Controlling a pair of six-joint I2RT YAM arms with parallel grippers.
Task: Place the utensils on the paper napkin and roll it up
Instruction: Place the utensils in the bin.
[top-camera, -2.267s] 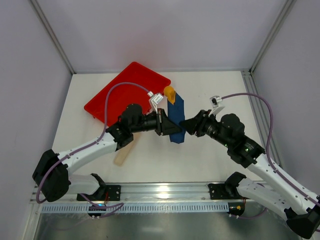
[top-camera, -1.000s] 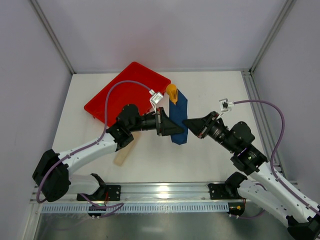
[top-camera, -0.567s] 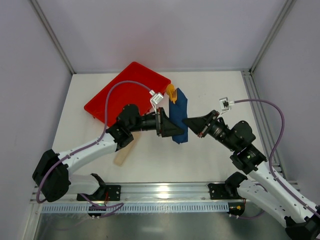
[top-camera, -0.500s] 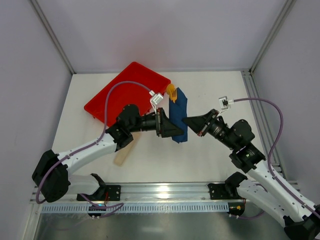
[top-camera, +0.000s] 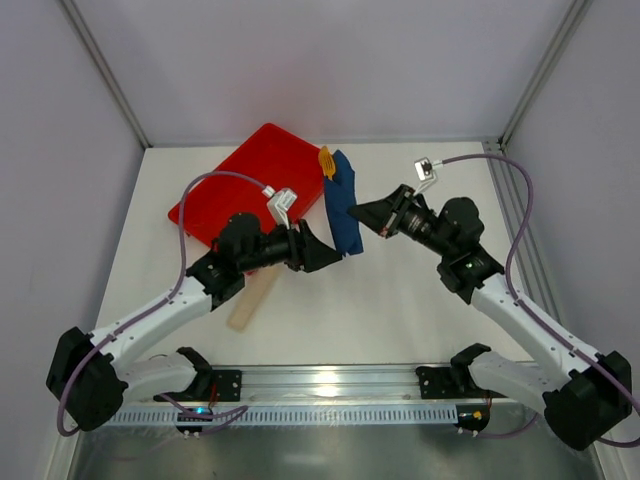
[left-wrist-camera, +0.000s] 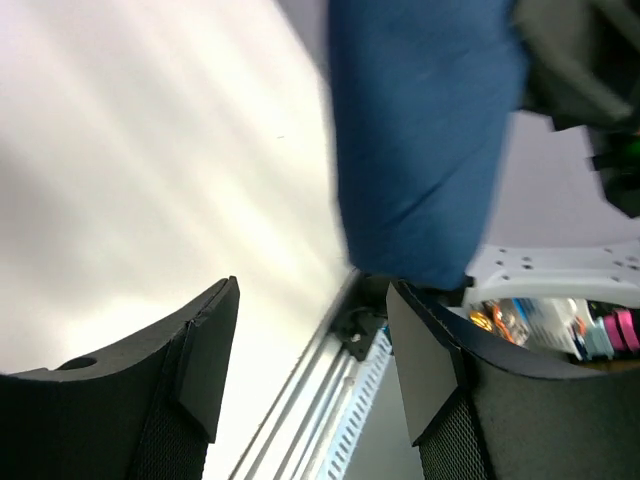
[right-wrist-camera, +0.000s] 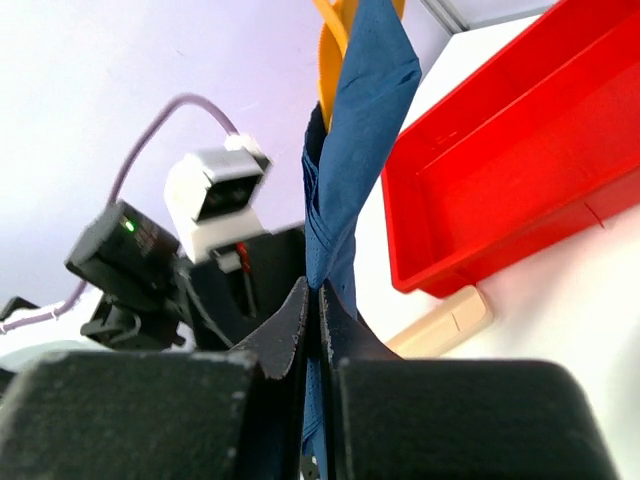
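Just right of the red tray (top-camera: 245, 180), the rolled paper napkin (top-camera: 343, 200) stands tilted, pinched between the closed jaws of my right claw (right-wrist-camera: 318, 305). My left claw (left-wrist-camera: 312, 345) gapes wide and empty off the tray's near right edge. Orange utensils (top-camera: 326, 161) poke from the napkin's top by the tray's far corner.

I'm counting one navy napkin roll (top-camera: 342, 205), some orange utensil tips (top-camera: 326, 160) poking out of it, one red tray (top-camera: 240, 180) and one beige strip (top-camera: 252, 298) sitting on the desk.
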